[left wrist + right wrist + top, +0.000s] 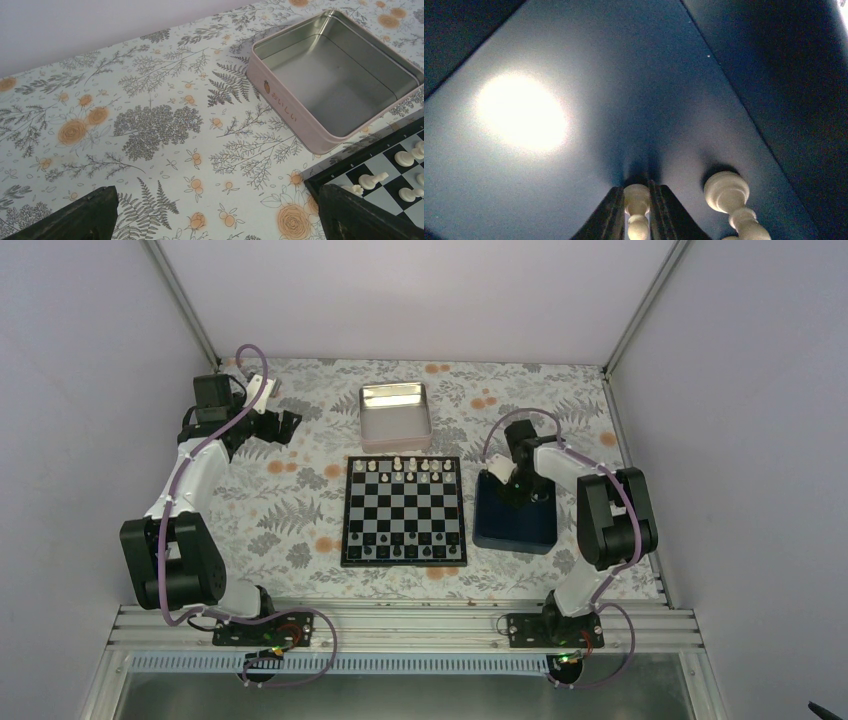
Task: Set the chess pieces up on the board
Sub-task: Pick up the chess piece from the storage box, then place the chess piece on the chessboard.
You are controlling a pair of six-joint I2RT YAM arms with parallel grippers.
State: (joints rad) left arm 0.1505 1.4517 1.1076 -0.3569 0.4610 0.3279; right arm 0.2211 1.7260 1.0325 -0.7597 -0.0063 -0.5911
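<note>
The chequered board [404,510] lies in the middle of the table, with several cream pieces [410,468] on its far rows and dark pieces [405,552] on its two near rows. My right gripper [638,207] is down inside the dark blue tray [515,523], shut on a cream chess piece [637,200]. A second cream piece [729,197] stands just right of it in the tray. My left gripper [215,220] is open and empty above the cloth, left of the board's far corner [325,175]. Cream pieces [372,180] show in the left wrist view.
A shiny metal tin [395,415] stands behind the board; it also shows empty in the left wrist view [335,75]. The floral cloth [280,500] covers the table. Enclosure walls rise on both sides and behind.
</note>
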